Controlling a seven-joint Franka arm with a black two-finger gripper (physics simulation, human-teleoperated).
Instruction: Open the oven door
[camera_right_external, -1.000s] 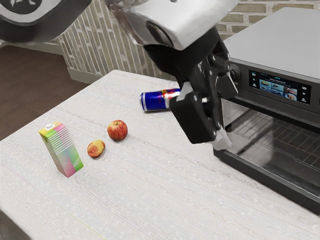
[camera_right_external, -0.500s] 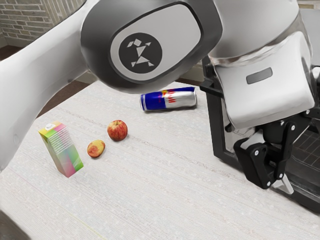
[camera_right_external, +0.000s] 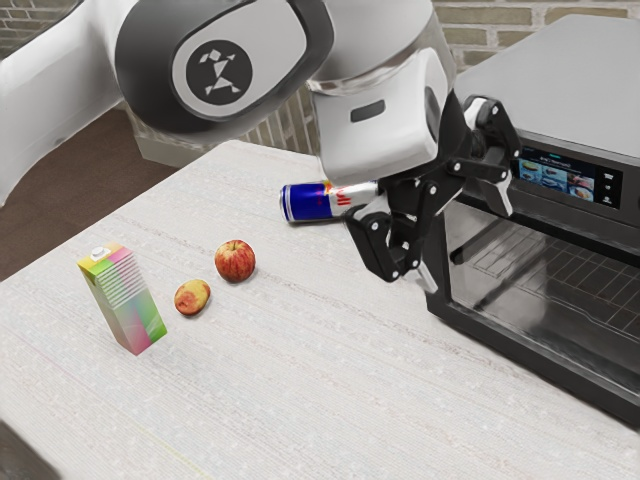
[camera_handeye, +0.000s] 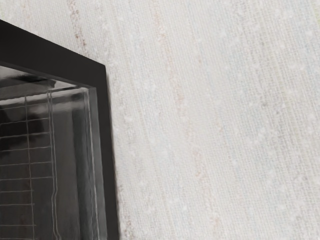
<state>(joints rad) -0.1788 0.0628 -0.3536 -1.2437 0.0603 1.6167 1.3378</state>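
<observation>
Pale, streaked bench (camera_right_external: 300, 410), with a carton (camera_right_external: 125, 305), small fruit (camera_right_external: 192, 298) and apple (camera_right_external: 235, 261) nearer than the can (camera_right_external: 305, 202). The hand (camera_right_external: 465, 238) is wide open, fingers spread, at the oven's (camera_right_external: 550, 75) front corner; touching, I can't tell. The glass door (camera_right_external: 530, 352), below the oven's screen (camera_right_external: 556, 176), looks shut. Brick wall (camera_right_external: 487, 38) behind.

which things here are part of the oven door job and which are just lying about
Part of the job:
- oven door, to be opened
- oven, which it belongs to
- my gripper, fingers apart

Just lying about:
- blue and silver can, on its side
- red apple
- smaller yellow-red fruit
- colourful carton
</observation>
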